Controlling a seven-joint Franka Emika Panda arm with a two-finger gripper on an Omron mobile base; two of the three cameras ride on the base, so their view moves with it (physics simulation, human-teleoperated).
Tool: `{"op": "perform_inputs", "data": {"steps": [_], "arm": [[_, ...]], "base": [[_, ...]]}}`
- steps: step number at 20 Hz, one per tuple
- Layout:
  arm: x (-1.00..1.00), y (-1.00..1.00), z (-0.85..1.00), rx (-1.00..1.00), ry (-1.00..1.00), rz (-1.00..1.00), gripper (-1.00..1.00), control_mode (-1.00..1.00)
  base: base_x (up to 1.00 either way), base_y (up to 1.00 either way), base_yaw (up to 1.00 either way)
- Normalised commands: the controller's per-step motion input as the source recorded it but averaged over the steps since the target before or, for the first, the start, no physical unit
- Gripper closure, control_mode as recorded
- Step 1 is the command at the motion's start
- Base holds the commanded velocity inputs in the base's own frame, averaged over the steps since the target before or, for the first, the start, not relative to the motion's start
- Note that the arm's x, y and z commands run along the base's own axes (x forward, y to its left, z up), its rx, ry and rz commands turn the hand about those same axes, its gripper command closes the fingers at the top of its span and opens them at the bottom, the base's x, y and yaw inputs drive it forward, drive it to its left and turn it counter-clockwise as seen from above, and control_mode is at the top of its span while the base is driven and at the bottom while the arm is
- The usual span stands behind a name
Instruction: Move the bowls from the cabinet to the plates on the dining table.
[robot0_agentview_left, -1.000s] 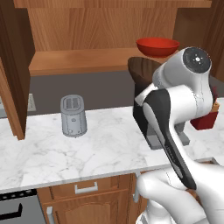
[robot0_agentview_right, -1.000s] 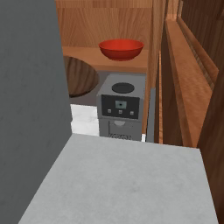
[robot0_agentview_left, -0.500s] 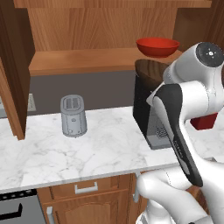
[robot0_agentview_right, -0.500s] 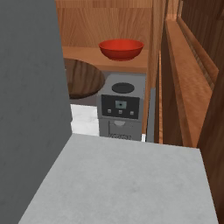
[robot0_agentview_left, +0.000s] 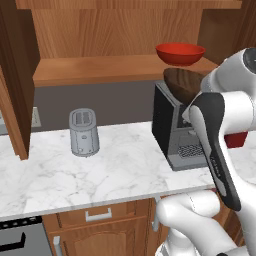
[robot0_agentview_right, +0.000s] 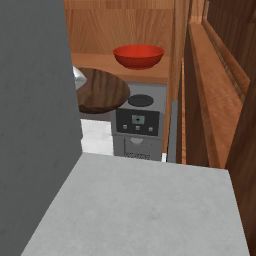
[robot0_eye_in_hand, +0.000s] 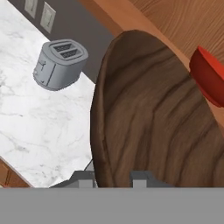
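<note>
Hand view, brown bowl (robot0_eye_in_hand: 153, 118) clamped between jaws, red bowl (robot0_eye_in_hand: 209, 81) beyond

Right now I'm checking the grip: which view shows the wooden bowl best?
The hand view: the wooden bowl fills it, rim at the end effector. Both base views show it partly hidden.

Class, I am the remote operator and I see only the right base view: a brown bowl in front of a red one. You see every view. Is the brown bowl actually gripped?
Observer: Yes. In the hand view the gripper is shut on the rim of the brown bowl.
Operator: Is anything on the counter further left?
Observer: A grey toaster stands on the marble counter, apart from the coffee machine.
Operator: Where is the red bowl?
Observer: The red bowl sits on the cabinet shelf.
</note>
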Motion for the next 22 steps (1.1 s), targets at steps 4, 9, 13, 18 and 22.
{"op": "perform_inputs", "data": {"steps": [4, 9, 13, 18, 22], "arm": [[-0.01, -0.27, 0.0, -0.04, 0.0, 0.04, 1.0, -1.0], [0.0, -0.22, 0.0, -0.03, 0.0, 0.03, 1.0, -1.0], [-0.06, -0.1, 0.0, -0.01, 0.0, 0.0, 1.0, -1.0], [-0.06, -0.08, 0.0, 0.0, 0.0, 0.0, 1.0, -1.0], [-0.03, -0.04, 0.0, 0.0, 0.0, 0.0, 1.0, -1.0]], "base": [[0.0, 0.0, 0.0], [0.0, 0.0, 0.0], [0.0, 0.0, 0.0], [0.0, 0.0, 0.0], [0.0, 0.0, 0.0]]}}
